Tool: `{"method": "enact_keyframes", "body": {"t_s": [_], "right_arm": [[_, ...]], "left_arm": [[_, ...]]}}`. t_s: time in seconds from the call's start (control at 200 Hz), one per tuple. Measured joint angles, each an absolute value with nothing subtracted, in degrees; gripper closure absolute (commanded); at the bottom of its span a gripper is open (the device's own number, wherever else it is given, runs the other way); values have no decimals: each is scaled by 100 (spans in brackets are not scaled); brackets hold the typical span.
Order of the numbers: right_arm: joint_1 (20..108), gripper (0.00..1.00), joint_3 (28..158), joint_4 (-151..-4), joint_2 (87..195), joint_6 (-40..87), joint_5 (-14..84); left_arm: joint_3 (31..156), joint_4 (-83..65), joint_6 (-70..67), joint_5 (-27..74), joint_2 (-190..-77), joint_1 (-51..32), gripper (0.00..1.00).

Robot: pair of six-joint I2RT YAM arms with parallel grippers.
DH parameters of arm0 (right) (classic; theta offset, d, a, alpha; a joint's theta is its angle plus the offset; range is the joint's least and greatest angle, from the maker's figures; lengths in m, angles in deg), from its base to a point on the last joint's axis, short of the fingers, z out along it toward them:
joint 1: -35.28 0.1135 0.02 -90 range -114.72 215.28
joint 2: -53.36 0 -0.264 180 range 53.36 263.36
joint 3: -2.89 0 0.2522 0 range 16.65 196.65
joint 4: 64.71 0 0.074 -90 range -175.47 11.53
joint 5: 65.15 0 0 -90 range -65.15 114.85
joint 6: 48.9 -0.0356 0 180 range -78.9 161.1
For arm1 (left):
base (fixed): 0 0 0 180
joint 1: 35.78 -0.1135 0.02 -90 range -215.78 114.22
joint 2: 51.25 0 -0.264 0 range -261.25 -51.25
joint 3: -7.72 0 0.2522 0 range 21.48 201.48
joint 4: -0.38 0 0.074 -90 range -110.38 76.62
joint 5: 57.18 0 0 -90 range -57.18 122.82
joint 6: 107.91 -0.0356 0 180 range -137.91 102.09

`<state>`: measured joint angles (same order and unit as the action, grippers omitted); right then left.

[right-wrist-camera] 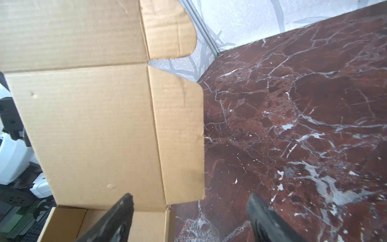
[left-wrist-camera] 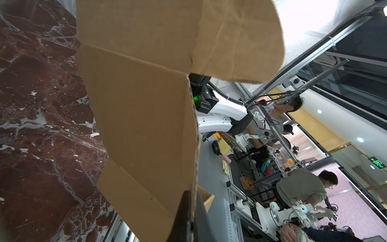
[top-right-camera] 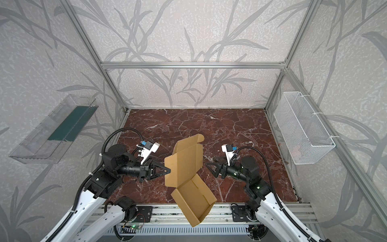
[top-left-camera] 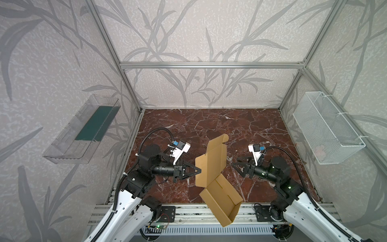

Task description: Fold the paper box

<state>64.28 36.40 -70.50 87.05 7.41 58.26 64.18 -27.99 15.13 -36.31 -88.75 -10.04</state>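
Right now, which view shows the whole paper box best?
Both top views: the paper box shows whole, open lid and tray, pinched by the left gripper. The left wrist view shows only lid panels close up; the right wrist view, the lid, a flap and a tray corner.

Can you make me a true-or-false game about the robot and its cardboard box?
1. The left gripper is pinching an edge of the paper box. True.
2. The right gripper is holding the box too. False: it is open and apart from the box.
3. The box is folded shut. False: it is wide open and lifted off the table.
4. A white wire basket hangs at the right in both top views. True.
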Motion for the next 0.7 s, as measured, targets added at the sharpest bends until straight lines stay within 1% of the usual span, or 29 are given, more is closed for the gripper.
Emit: {"method": "enact_keyframes", "body": {"t_s": [0.275,0.575,0.7], "right_arm": [[6406,17,3592,-5658,9503,279,6504],[6404,21,3544,-4723,9809,-103,6995],[6404,22,3544,-4733,9822,-57,6941]], "left_arm": [[6285,-2366,1911,-3998,-8816,-1004,100],[6081,-1918,2225,-4175,-8800,-1004,100],[6057,-1763,2333,-4236,-8805,-1006,100]]}}
